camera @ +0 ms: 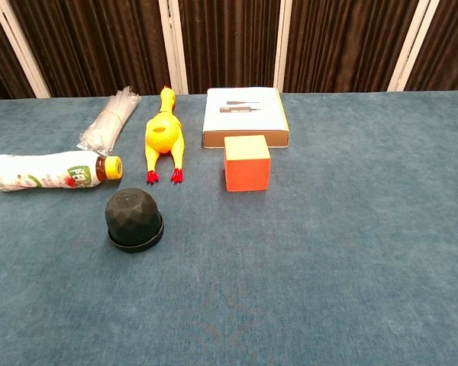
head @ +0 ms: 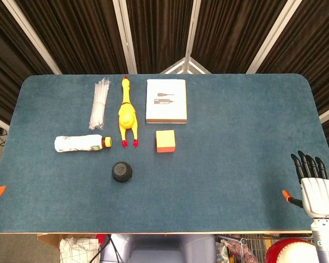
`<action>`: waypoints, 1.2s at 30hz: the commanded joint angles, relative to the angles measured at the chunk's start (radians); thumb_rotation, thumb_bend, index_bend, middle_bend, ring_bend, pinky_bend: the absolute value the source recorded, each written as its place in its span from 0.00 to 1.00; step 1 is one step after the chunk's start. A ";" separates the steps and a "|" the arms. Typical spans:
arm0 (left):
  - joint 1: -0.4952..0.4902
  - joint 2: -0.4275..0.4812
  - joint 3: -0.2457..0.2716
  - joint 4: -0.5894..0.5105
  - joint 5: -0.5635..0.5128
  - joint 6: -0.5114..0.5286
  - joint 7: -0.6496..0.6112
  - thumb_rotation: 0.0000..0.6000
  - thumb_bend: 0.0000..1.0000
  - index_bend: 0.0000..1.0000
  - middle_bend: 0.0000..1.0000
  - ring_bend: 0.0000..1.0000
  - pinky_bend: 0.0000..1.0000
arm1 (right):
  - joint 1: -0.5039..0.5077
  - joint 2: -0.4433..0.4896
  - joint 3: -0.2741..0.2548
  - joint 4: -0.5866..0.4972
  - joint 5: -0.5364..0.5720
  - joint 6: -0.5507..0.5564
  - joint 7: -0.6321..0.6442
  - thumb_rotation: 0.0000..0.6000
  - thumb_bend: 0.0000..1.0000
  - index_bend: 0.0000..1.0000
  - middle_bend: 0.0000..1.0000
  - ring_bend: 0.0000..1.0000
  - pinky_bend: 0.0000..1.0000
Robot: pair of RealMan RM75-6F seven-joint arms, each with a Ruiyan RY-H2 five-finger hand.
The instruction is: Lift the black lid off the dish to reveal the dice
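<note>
One black faceted dome-shaped lid sits on one shallow black round dish, whose rim shows just below the lid; the pair stands on the left-of-centre part of the blue carpeted tabletop, near its front, and in the head view the same lid appears as a dark round shape with nothing touching it. Whatever lies beneath the lid is hidden. Behind it lie five other single items: one white plastic bottle with a green label and orange cap lying on its side with the cap pointing toward the middle, one bundle of clear plastic strips set aslant behind the bottle, one yellow rubber chicken with red feet stretched out with its head toward the far edge, one flat white rectangular box with a printed top, and one orange cube with a pale top just in front of that box. Two robot hands show, the left one only by its thumb: the right robot hand, white-backed with black fingers, sits at the right front corner of the tabletop, well apart from the lid. Its fingers are extended and slightly spread, pointing toward the far edge, and it holds nothing. The left robot hand's orange-tipped thumb shows at the left edge of the head view.
</note>
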 commanded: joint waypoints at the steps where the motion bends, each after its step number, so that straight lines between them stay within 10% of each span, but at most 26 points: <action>1: 0.000 0.001 0.000 -0.001 -0.001 -0.001 0.000 1.00 0.25 0.14 0.07 0.00 0.00 | 0.001 0.000 0.000 0.001 0.002 -0.002 0.001 1.00 0.19 0.06 0.03 0.07 0.00; 36: -0.078 -0.057 0.042 0.013 0.086 -0.133 -0.069 1.00 0.17 0.10 0.00 0.00 0.00 | -0.013 0.019 -0.005 0.000 0.008 0.000 0.072 1.00 0.19 0.06 0.03 0.07 0.00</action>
